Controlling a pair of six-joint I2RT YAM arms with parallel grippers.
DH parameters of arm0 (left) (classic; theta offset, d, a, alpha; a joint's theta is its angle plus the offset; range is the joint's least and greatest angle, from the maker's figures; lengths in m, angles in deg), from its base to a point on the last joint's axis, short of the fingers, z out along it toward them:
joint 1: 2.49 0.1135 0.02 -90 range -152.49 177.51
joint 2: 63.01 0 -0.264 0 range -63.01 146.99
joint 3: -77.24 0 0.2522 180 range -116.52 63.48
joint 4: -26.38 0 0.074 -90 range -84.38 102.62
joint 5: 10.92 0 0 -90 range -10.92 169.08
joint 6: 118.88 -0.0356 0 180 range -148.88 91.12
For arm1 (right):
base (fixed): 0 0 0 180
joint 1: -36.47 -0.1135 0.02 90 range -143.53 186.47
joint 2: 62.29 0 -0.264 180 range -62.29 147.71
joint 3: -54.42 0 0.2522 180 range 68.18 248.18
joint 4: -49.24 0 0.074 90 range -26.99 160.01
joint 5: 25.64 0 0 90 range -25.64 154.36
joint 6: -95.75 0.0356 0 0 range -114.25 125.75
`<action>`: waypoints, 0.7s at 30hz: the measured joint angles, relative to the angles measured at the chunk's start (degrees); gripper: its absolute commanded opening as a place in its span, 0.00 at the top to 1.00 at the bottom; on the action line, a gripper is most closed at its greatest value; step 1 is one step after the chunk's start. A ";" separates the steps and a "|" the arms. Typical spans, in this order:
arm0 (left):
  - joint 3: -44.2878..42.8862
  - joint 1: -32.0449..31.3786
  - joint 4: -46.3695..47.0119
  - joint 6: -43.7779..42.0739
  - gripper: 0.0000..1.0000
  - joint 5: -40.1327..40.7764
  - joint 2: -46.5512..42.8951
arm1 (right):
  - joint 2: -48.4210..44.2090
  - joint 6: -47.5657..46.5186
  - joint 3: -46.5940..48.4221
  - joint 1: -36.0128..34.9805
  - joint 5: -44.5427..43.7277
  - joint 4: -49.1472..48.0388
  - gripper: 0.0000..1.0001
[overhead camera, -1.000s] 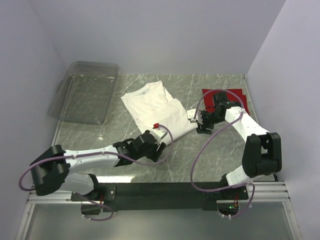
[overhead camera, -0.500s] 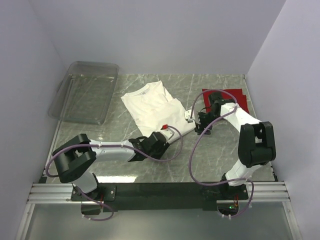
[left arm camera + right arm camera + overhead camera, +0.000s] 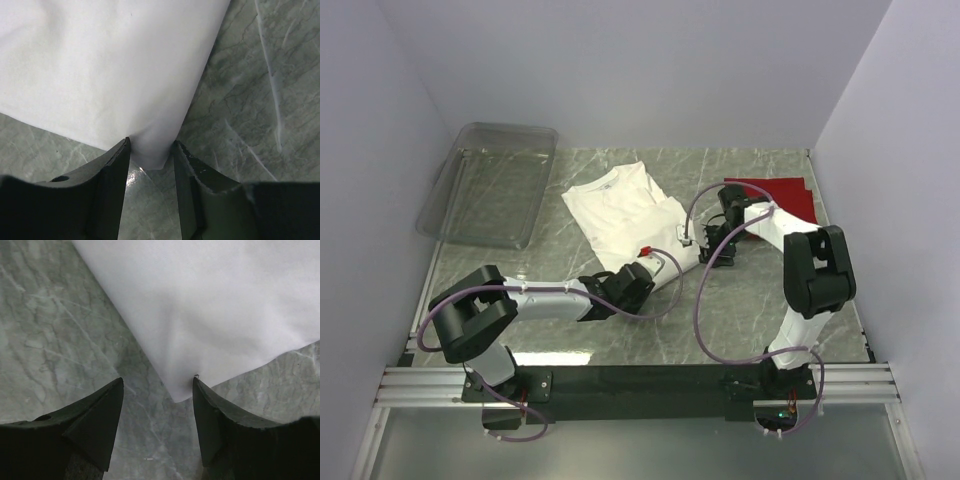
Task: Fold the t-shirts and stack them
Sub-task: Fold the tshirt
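The red t-shirt seems folded at the table's right rear; the white t-shirt lies mid-table, barely folded; left tool and right tool, both unclenched, straddle its hem corners; stacking remains.

Bright, even light (faint glare) — sharp

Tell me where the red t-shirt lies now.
In the top view, the red t-shirt lies at the table's far right, beside the white t-shirt, partly behind the right arm.
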 measured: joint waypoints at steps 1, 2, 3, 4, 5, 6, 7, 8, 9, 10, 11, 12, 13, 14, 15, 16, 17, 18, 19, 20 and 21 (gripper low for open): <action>0.00 0.02 0.00 0.15 0.55 0.00 0.00 | 0.33 0.28 0.00 -0.28 -0.59 -0.42 0.36; 0.00 0.09 0.00 0.24 0.55 0.00 0.00 | 0.87 0.76 0.02 -0.76 -1.36 -0.98 0.37; 0.00 0.11 0.00 0.42 0.55 -0.02 0.02 | 1.22 0.98 0.07 -1.07 -1.88 -1.31 0.38; 0.00 0.11 0.07 0.48 0.55 -0.04 0.09 | 1.70 1.33 0.09 -1.44 -2.40 -1.81 0.39; 0.00 0.11 0.20 0.48 0.55 -0.04 0.26 | 2.10 1.64 0.35 -1.77 -2.78 -1.90 0.41; 0.00 0.11 0.44 0.50 0.55 0.00 0.42 | 2.19 2.05 0.55 -2.01 -3.15 -2.25 0.42; -0.04 0.11 0.61 0.50 0.55 0.04 0.52 | 2.32 2.40 0.72 -2.21 -3.45 -2.58 0.46; -0.11 0.11 0.83 0.55 0.56 0.07 0.68 | 2.43 2.64 0.79 -2.40 -3.72 -2.82 0.49; -0.26 0.11 0.92 0.61 0.58 0.09 0.87 | 2.51 2.80 0.83 -2.51 -3.85 -2.99 0.52; -0.39 0.11 1.11 0.61 0.61 0.15 1.11 | 2.62 3.13 0.90 -2.62 -4.02 -3.10 0.55; -0.63 0.13 1.22 0.66 0.69 0.20 1.42 | 2.73 3.43 0.98 -2.73 -4.15 -3.19 0.59; -0.87 0.17 1.33 0.81 0.73 0.26 1.66 | 2.78 3.72 1.01 -2.82 -4.28 -3.30 0.62; -1.11 0.26 1.57 1.01 0.78 0.28 1.88 | 2.78 4.07 1.01 -2.84 -4.44 -3.48 0.70; -1.22 0.39 1.81 1.27 0.85 0.28 2.08 | 2.80 4.22 1.01 -2.89 -4.70 -3.74 0.74; -1.22 0.50 2.23 1.60 0.88 0.26 2.14 | 2.80 4.39 0.98 -2.91 -4.87 -4.09 0.78; -1.22 0.55 2.45 1.92 0.91 0.17 2.16 | 2.80 4.52 0.92 -2.91 -5.01 -4.35 0.89; -1.22 0.57 2.54 2.16 0.97 0.07 2.16 | 2.73 4.42 0.76 -2.93 -5.09 -4.79 0.95; -1.22 0.55 2.71 2.58 0.99 -0.13 2.16 | 2.51 4.59 0.39 -2.93 -5.16 -5.38 0.99; -1.20 0.55 2.84 3.06 0.99 -0.35 2.16 | 1.95 4.57 -0.33 -2.91 -5.20 -5.97 1.00; -1.09 0.48 2.97 3.43 0.99 -0.50 2.14 | 1.20 4.63 -1.29 -2.82 -5.22 -6.40 1.00; -0.92 0.39 3.23 3.67 0.99 -0.57 2.08 | 0.50 4.61 -2.23 -2.69 -5.20 -6.51 1.00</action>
